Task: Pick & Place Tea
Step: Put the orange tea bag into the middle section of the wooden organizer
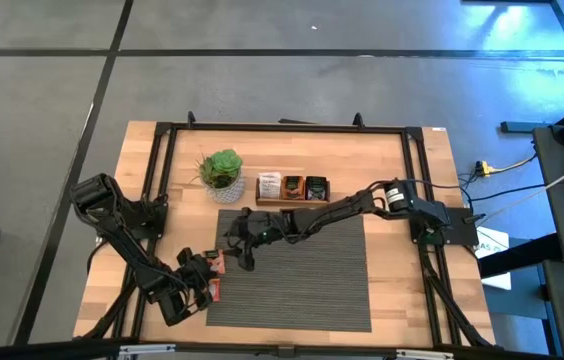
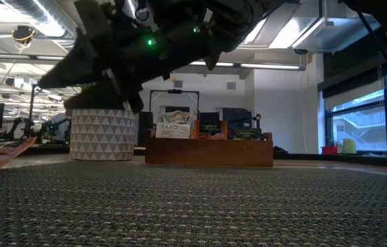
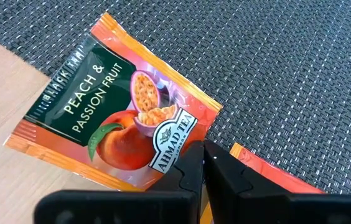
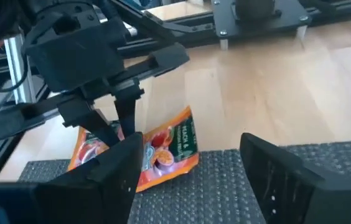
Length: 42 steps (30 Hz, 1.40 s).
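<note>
An orange tea sachet (image 3: 113, 106) printed with peach and passion fruit hangs tilted over the left edge of the grey mat (image 1: 302, 280), and my left gripper (image 3: 203, 155) is shut on it. It also shows in the right wrist view as the orange sachet (image 4: 166, 146). A second orange sachet (image 3: 269, 177) lies flat on the mat beside it. My right gripper (image 4: 194, 180) stands open over the mat just to the right, its fingers pointing at the held sachet and touching nothing. From above, my left gripper (image 1: 207, 272) and right gripper (image 1: 237, 245) are close together. My left gripper pinches the sachet's edge next to the brand logo (image 3: 177, 148) between its two shut fingers. The fingers (image 4: 124, 115) come slanting down from the table's near left. The sachet is tilted, its far end raised; whether its low edge rests on the mat I cannot tell.
A brown wooden tray (image 1: 292, 199) holding white and dark sachets stands at the mat's far edge, with a potted plant (image 1: 222, 170) to its left. A black frame rail (image 1: 152, 200) runs along the table's left side. Bare mat lies to the right and near side.
</note>
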### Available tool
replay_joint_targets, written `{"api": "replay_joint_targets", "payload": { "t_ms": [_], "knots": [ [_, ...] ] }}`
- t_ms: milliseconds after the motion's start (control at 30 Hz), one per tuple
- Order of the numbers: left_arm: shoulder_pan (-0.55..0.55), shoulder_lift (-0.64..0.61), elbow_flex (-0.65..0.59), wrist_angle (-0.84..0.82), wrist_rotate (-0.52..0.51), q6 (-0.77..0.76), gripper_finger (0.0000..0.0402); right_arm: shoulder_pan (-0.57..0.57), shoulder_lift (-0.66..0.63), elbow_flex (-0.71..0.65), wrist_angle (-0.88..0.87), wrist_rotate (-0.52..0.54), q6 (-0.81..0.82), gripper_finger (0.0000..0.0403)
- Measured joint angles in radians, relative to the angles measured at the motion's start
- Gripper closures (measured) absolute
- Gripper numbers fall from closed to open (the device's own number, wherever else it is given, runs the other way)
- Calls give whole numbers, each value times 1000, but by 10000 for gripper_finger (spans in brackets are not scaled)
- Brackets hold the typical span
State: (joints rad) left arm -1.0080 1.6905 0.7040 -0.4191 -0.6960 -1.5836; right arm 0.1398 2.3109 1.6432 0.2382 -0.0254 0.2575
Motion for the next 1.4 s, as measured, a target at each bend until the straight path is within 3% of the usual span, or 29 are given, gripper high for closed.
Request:
{"api": "replay_joint_targets", "payload": {
  "t_ms": [400, 667, 800, 1400],
  "knots": [
    [1, 0, -1, 5, 4, 18, 389, -11, 95, 46, 27, -10, 81, 163],
    [-5, 1, 0, 15, 5, 18, 393, -12, 177, 211, -145, -22, 106, 163],
    [-5, 0, 0, 16, 5, 24, 389, -12, 177, 225, -183, -21, 106, 168],
    [-5, 1, 0, 14, -6, 26, 390, -13, 177, 226, -159, -81, 101, 267]
  ]
}}
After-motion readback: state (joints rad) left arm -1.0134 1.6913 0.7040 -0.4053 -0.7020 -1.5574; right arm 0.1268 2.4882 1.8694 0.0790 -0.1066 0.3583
